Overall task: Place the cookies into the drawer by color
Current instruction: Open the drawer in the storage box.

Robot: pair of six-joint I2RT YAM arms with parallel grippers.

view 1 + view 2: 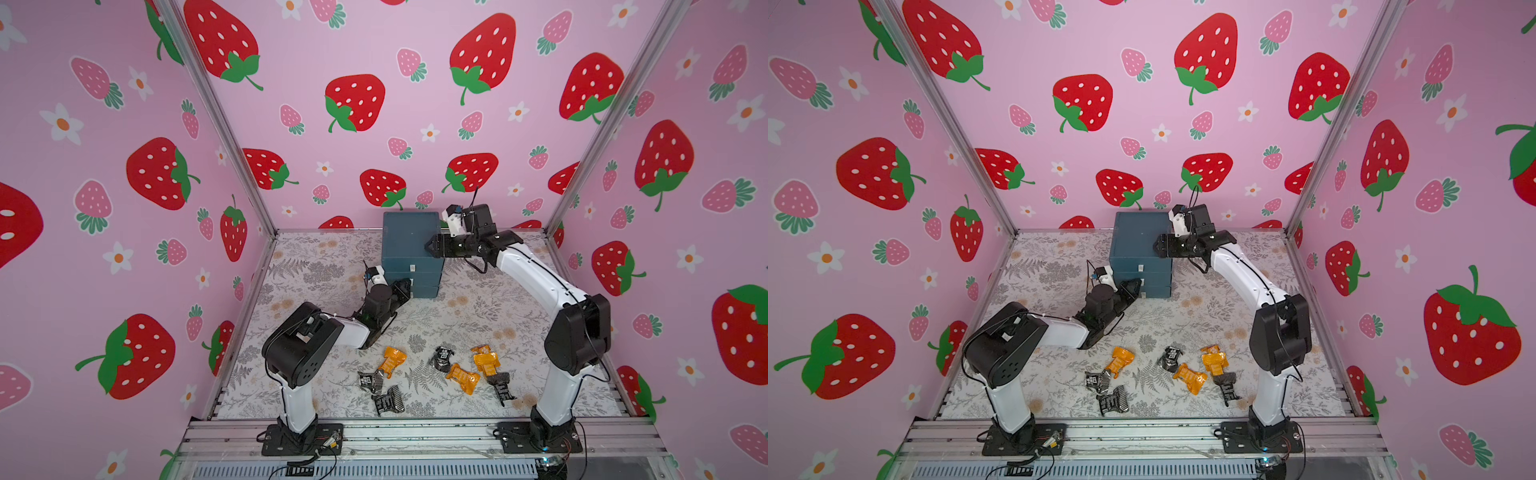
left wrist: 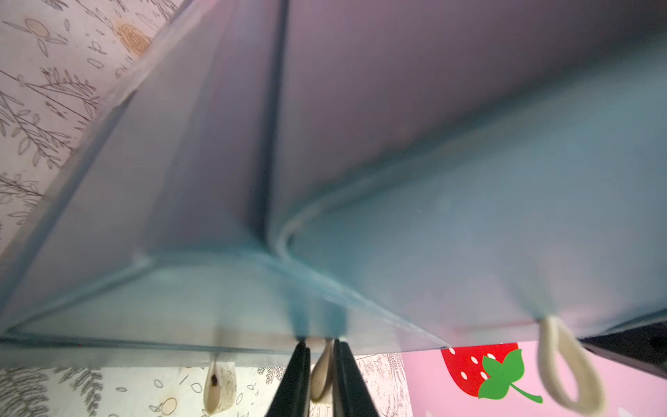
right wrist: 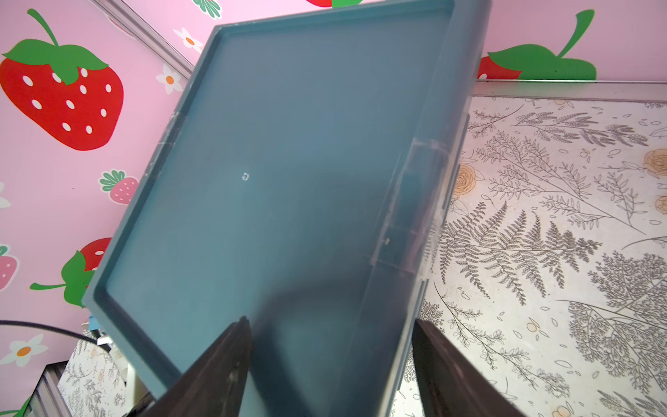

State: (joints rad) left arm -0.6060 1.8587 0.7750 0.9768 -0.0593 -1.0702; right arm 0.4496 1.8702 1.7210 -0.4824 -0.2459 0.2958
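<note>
Step in hand: opening a drawer. Teal drawer cabinet [image 1: 409,243] sat far-centre on the counter [image 1: 324,266]. Right gripper [image 1: 430,245] straddled its top right edge, jaws apart, probably bracing. Left gripper [image 2: 321,341] was at the front, closed. Orange and black cookies [image 1: 461,376] lay near, between the arm bases. Middle pull tab [image 2: 322,372] sat pinched in the left jaws. Next: a straight pull toward the near side, cabinet held steady.

A staged robot-lab booth: pink strawberry-print panels [image 1: 316,50] in aluminium framing [image 1: 220,120] box in a floral-papered tabletop [image 1: 316,266]. The left arm [image 1: 297,399] and right arm [image 1: 536,274] are bolted to a slotted metal rail [image 1: 415,434] with loose cables [image 1: 316,461].
</note>
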